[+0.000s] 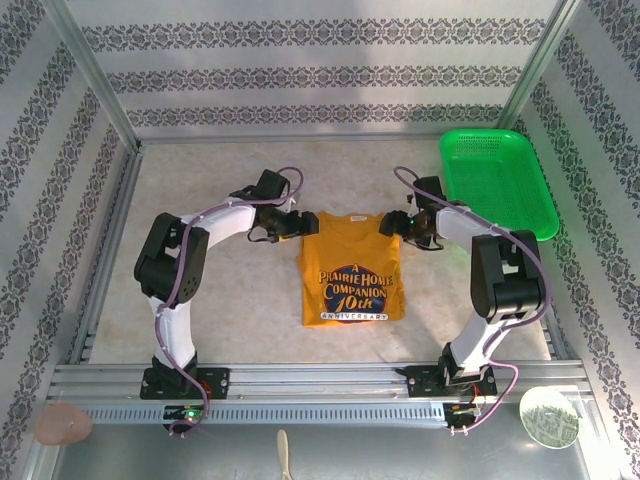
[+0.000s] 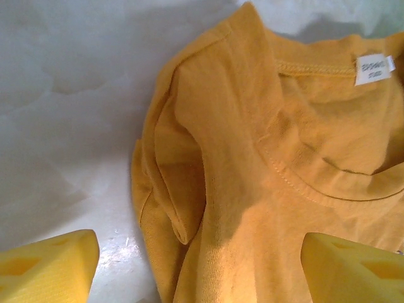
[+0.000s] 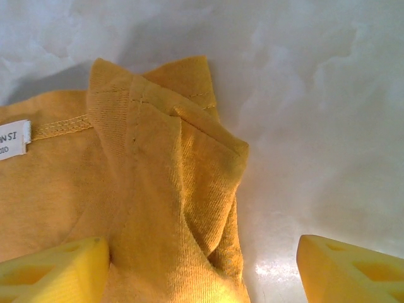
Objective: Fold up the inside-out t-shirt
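Pale marbled table (image 1: 230, 300), t-shirt (image 1: 350, 270) lying mid-table, sleeves tucked in; left gripper (image 1: 292, 224) and right gripper (image 1: 396, 226) hover wide at its shoulders, holding nothing; best pinch both shoulders evenly, then fold towards the hem

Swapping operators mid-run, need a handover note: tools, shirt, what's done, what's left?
Left tool: open, holding nothing, at the t-shirt shoulder on its side.
Right tool: open, holding nothing, at the other shoulder.
T-shirt: flat mid-table, print up, collar toward the far side. Green basket sits apart at far right.
Done: both sleeves folded in, so the shirt is a narrow rectangle.
Left: probably the crosswise fold, collar to hem; not yet done.
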`<state>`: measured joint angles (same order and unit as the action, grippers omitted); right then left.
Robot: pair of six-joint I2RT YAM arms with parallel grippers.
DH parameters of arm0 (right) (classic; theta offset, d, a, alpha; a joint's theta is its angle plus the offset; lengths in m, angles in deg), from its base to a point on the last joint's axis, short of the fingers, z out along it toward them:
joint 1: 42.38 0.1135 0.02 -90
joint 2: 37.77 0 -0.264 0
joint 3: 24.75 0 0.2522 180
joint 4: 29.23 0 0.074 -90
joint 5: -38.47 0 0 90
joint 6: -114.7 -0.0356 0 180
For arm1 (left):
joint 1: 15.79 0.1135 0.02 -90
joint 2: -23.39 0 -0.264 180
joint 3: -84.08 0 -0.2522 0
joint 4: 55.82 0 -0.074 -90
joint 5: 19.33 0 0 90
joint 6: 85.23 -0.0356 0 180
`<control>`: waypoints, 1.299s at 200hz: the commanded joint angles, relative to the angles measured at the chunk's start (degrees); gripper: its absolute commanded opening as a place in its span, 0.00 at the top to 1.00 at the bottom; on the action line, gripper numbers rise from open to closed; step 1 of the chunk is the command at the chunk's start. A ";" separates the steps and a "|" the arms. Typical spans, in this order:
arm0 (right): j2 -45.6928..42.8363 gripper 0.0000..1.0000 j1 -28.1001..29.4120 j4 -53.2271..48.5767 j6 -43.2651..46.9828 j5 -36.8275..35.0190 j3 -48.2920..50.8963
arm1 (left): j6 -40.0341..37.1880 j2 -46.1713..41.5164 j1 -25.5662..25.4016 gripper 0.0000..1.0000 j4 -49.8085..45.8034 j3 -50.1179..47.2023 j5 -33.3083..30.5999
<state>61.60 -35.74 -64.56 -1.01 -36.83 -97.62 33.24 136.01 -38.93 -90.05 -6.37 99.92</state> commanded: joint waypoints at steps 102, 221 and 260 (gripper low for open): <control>3.66 0.24 6.56 -1.20 -0.89 -3.46 -2.42 | 2.07 4.15 -4.73 0.17 1.03 1.76 -2.71; 5.89 0.52 6.68 2.99 -3.88 4.39 -0.36 | 9.95 4.39 -7.24 0.50 12.38 -3.59 -0.28; 5.66 0.64 5.96 5.22 -5.31 5.62 1.51 | 11.24 2.72 -7.19 0.59 17.31 -5.97 0.14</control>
<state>66.41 -30.21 -61.04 -5.14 -35.27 -98.15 42.81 137.91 -42.73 -81.15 -10.28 94.11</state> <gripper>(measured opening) 0.375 0.409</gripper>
